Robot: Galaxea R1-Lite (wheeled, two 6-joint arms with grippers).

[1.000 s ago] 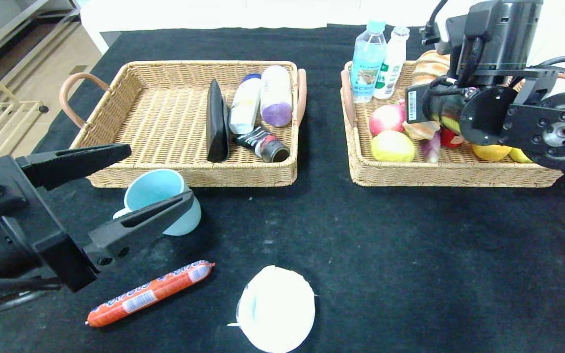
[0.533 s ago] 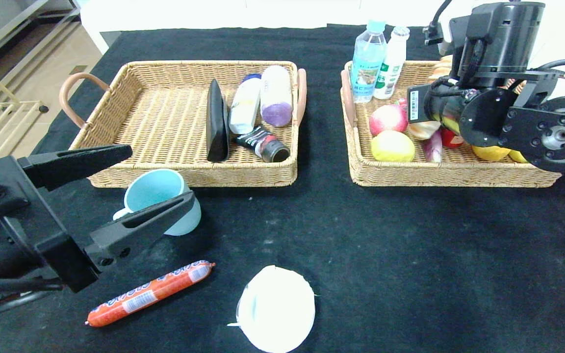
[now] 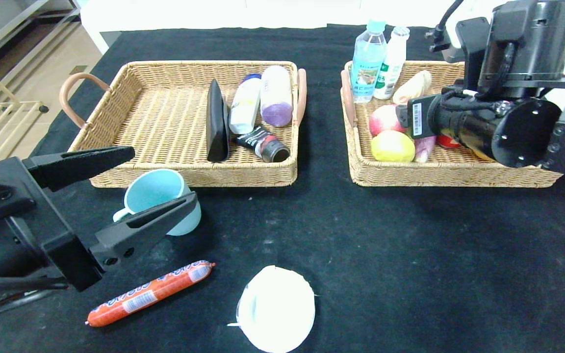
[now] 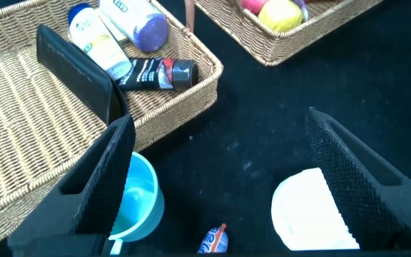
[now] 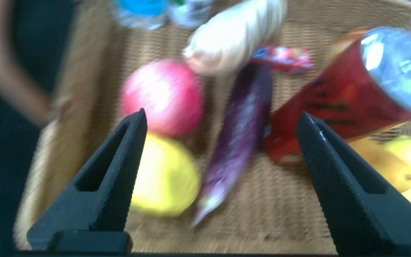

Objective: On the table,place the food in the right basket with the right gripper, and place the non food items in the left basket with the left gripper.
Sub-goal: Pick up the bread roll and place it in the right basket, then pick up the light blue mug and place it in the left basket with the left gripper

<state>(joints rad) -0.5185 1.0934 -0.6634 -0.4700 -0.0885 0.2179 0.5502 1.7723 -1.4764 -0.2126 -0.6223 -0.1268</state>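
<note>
Since a second ago the right tool [image 5: 220, 178] has spread wide, dropped the roll [image 3: 412, 87] in the right basket [image 3: 454, 174] and pulled back, empty. Left tool [image 3: 130, 191] wide open, empty, held high above the table in front of the left basket [image 3: 189, 174].

Advice: lift right tool clear before fetching the sausage [image 3: 150, 293].

On the surface [image 3: 385, 269]: one mug, one sausage, one lid [image 3: 276, 309]. Two baskets.
</note>
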